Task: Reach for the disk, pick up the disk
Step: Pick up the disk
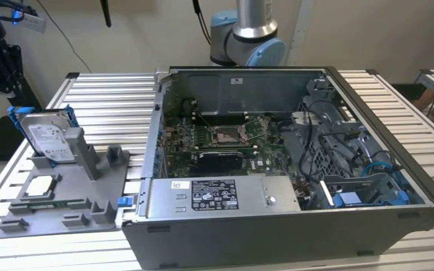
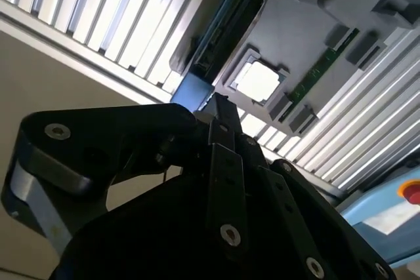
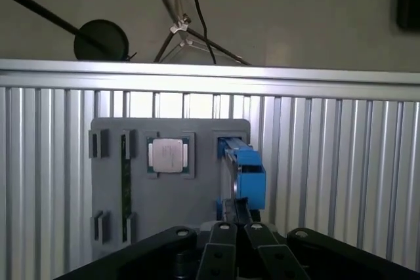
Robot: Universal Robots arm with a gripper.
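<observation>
With the gripper (image 3: 234, 213) clenched empty and well apart from the disk (image 1: 45, 135), reaching should open its jaws and align them across the upright disk's thin edge in the grey holder (image 1: 81, 192).

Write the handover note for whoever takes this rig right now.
Gripper: not on the disk; the exterior view shows it up off the table, apart from the disk, toward that view's left.
Disk: standing upright in its slot on the grey fixture, beside the open computer case.
Done: nothing picked up.
Left: the reach to the disk is not complete, and the pickup has not begun.
</observation>
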